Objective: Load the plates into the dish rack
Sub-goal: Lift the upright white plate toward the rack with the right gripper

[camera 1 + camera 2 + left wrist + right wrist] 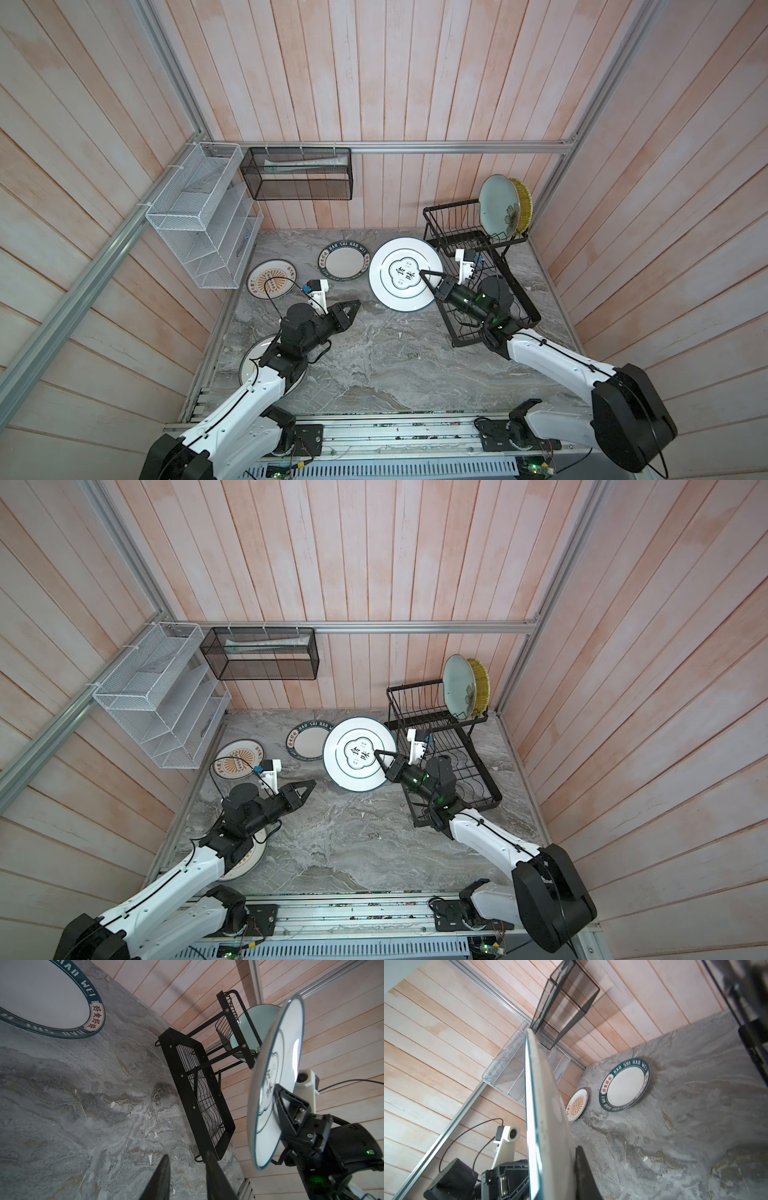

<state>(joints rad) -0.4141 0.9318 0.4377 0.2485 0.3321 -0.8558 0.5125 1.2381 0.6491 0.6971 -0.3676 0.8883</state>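
My right gripper (428, 276) (382, 756) (552, 1153) is shut on the white plate with a dark ring (405, 274) (359, 754) (276, 1084) (548, 1126), held tilted above the counter beside the dish rack (498, 299) (457, 771) (199, 1088). A teal flower plate (498, 208) (457, 685) and a yellow plate (524, 203) (482, 685) stand in the rack's upper basket. The lettered-rim plate (345, 261) (625, 1086) and a sunburst plate (272, 279) (576, 1105) lie flat. Another plate (249, 365) lies under my left arm. My left gripper (355, 305) (187, 1167) is open and holds nothing.
A white mesh shelf (203, 220) hangs on the left wall. A black mesh basket (299, 174) hangs on the back wall. The grey marble counter (374, 357) stretches between the arms. Wooden walls close in on three sides.
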